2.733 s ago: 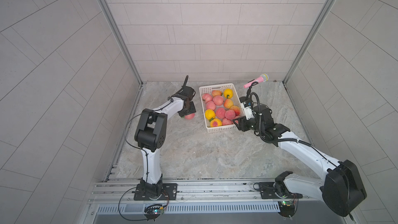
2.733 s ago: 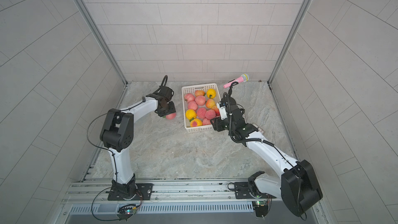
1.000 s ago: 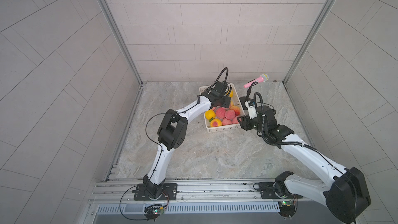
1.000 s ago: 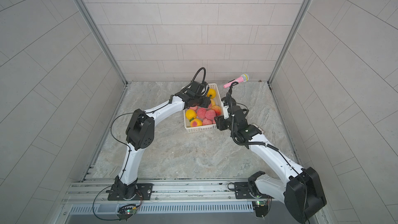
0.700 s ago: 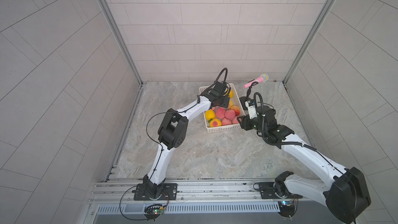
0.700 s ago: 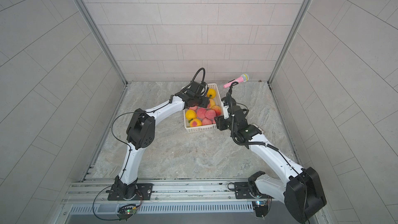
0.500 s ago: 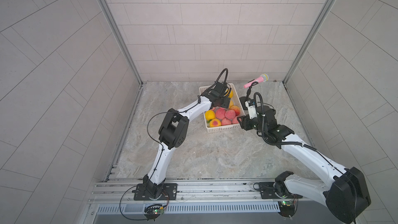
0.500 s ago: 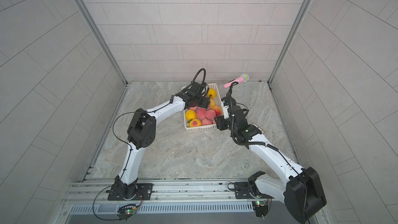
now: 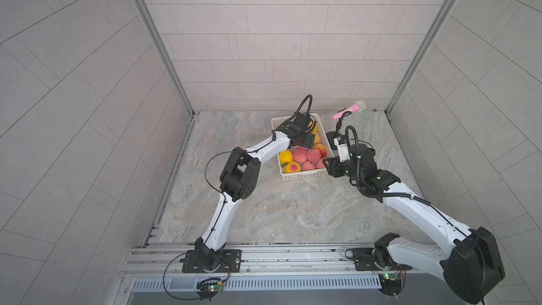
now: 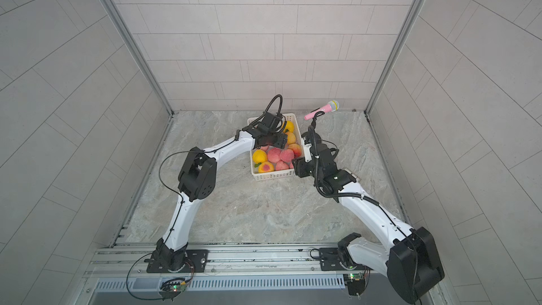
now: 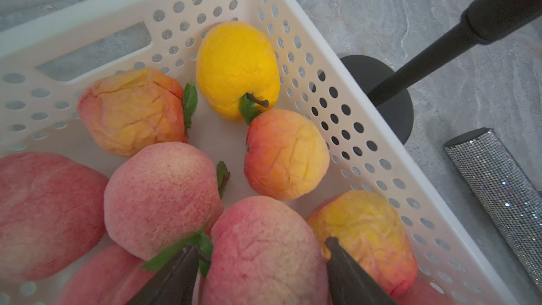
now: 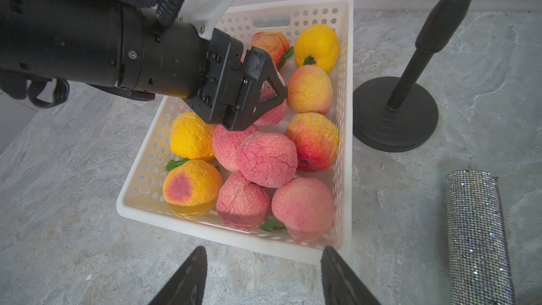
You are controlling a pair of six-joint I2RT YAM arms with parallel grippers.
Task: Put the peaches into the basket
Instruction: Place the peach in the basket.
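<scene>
- Left wrist view: left gripper hangs inside the basket, jaws spread either side of a pink peach lying on the heap.
- Right wrist view: right gripper stands spread and empty, the basket's near wall just ahead of its tips.
- Beyond that wall the peaches fill the basket.

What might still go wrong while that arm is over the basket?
The left gripper straddles a pink peach, with a leaf against one finger; lifting off could snag it and drag the peach. The microphone stand stands right beside the basket, so a swinging arm might knock it over.
</scene>
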